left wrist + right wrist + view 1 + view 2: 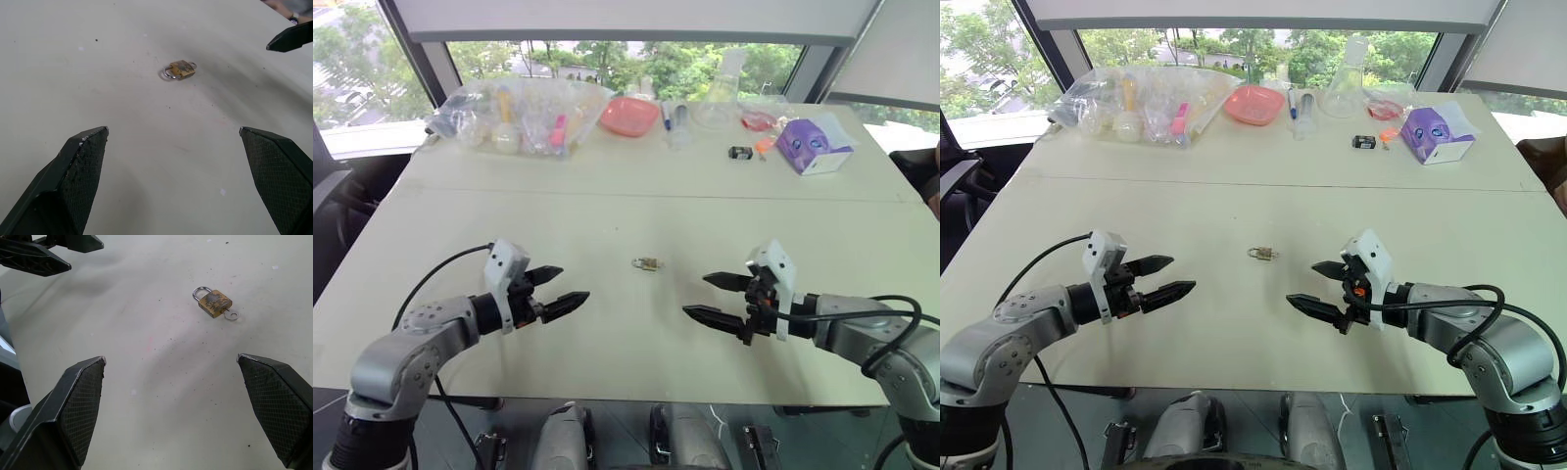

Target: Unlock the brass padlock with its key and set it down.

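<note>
**Tiny brass lock waits between two open claws**

A wide pale desk (607, 323) carries the whole scene, with a clutter of bags and containers far back by the window. Over its near edge hover the left claw (563, 288) and the right claw (710, 297), each with its black fingers spread wide and nothing between them. The brass padlock (214, 303) lies flat on the bare desk between the two claws and a little beyond them, touched by neither. Its silvery shackle (200, 292) looks closed, and the key (232, 315) juts from the opposite end. The lock is likely light, rigid and slippery; the flat brass sides seem the surest hold, leaving the small key free to pinch and turn.
</note>
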`<state>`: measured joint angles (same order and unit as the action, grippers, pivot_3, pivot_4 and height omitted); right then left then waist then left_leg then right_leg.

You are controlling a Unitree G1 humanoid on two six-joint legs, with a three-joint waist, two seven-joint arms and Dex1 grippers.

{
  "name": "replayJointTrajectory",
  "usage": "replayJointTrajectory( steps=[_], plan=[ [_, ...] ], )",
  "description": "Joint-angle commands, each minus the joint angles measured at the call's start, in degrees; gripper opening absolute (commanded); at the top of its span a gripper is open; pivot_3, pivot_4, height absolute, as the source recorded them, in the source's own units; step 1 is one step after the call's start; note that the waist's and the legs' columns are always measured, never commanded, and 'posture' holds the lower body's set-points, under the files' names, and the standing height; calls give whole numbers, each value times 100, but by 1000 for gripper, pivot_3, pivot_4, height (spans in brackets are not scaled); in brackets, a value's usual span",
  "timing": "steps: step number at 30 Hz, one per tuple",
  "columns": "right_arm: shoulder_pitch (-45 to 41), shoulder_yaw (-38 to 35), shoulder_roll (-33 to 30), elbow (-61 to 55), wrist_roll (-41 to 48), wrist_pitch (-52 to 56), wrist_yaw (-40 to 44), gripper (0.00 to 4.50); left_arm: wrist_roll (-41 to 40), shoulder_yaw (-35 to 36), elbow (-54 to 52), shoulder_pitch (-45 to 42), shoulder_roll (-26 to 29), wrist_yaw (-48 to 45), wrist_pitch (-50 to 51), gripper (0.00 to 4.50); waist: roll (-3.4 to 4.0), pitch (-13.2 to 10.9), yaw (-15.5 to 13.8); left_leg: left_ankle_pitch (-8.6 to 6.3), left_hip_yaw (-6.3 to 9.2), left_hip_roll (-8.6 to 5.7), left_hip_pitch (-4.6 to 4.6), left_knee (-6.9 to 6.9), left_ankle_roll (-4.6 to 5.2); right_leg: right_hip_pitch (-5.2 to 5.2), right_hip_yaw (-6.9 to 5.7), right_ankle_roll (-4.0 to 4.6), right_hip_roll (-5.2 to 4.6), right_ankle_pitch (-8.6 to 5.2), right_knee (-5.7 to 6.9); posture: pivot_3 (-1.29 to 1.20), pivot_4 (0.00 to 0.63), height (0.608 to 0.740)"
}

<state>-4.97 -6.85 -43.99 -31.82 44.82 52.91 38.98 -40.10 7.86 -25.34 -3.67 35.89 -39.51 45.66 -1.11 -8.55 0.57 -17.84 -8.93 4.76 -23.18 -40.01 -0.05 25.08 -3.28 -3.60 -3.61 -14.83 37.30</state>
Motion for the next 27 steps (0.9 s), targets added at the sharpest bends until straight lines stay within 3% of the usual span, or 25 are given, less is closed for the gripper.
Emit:
replayJointTrajectory(
  steps=[1,16,20,27],
  plan=[
    [-88,-26,-34,-65,-12,-103,60,4426,-64,83,-103,-49,3,-88,-161,4500,0,0,1,0,0,0,0,0,0,0,0,0,0,0,0,0,150,740],
    [-166,64,96,-45,-86,-72,-32,4426,6,36,-30,-216,-34,16,-84,4500,0,0,-5,0,0,0,0,0,0,0,0,0,0,0,0,0,150,740],
    [-292,42,140,52,79,372,-299,4426,402,-150,144,-605,62,168,-153,4500,0,0,-9,0,-1,0,0,0,0,0,0,0,0,0,0,0,150,740],
    [-729,33,297,243,3,648,-629,4426,958,-1022,741,-1585,736,-991,-605,4500,1,-1,-3,1,-7,0,-1,0,-1,3,-1,0,2,0,0,0,150,740]
  ],
)
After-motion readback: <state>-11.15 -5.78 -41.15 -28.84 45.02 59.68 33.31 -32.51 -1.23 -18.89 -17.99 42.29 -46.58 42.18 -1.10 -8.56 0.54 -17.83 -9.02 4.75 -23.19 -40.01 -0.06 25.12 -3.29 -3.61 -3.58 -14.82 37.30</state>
